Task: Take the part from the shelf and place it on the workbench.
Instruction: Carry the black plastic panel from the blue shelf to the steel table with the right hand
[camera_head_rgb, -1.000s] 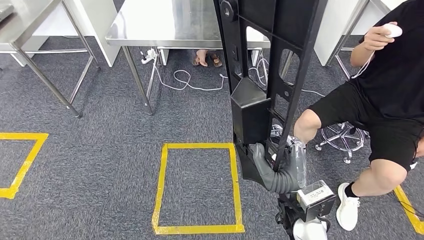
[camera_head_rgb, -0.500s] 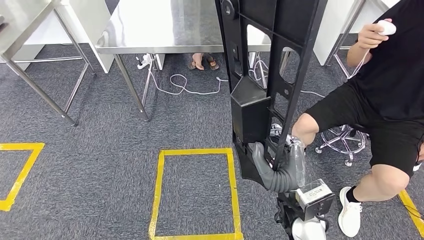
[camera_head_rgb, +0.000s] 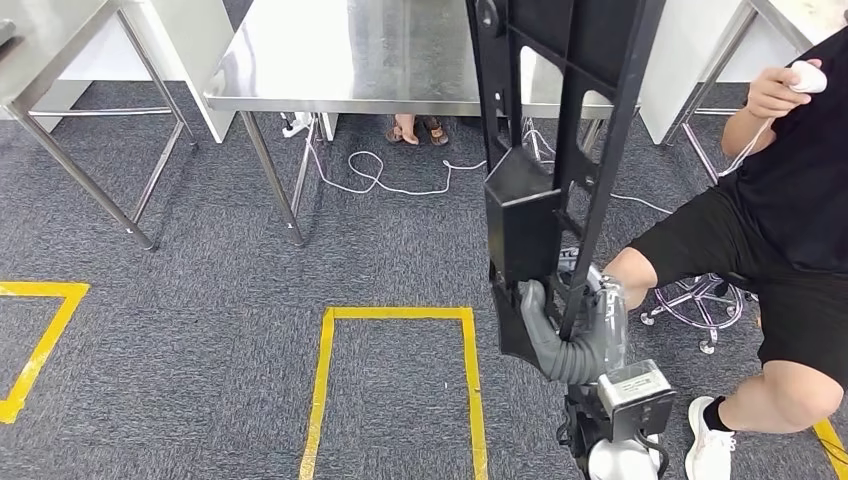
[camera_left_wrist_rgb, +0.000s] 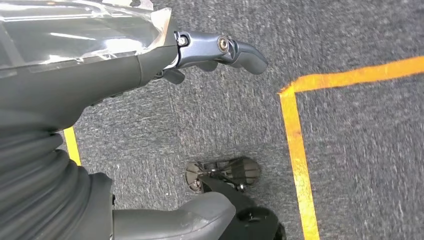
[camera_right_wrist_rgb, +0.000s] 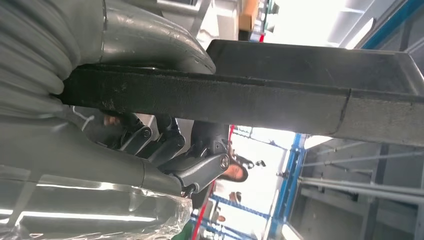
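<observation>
Nearest the body, the right hand (camera_head_rgb: 568, 335) is seen closed around the lower end of the long black moulded plastic frame part (camera_head_rgb: 545, 150), its grey thumb on one face and darker fingers (camera_right_wrist_rgb: 192, 167) curled behind the edge. The part is carried upright, with its long axis rising from the hand toward the top of the head view, so that its upper end lies above and ahead of the grip. The left hand (camera_left_wrist_rgb: 220, 50) hangs over the grey carpet (camera_head_rgb: 200, 260) holding nothing, open, fingers extended. The part is a ladder-like frame with open cut-outs and a boxy block midway. Beyond, the bare stainless steel workbench (camera_head_rgb: 330, 60) stands ahead, behind yellow floor tape (camera_head_rgb: 325, 370); judged from this, the right arm alone would do the placing.
</observation>
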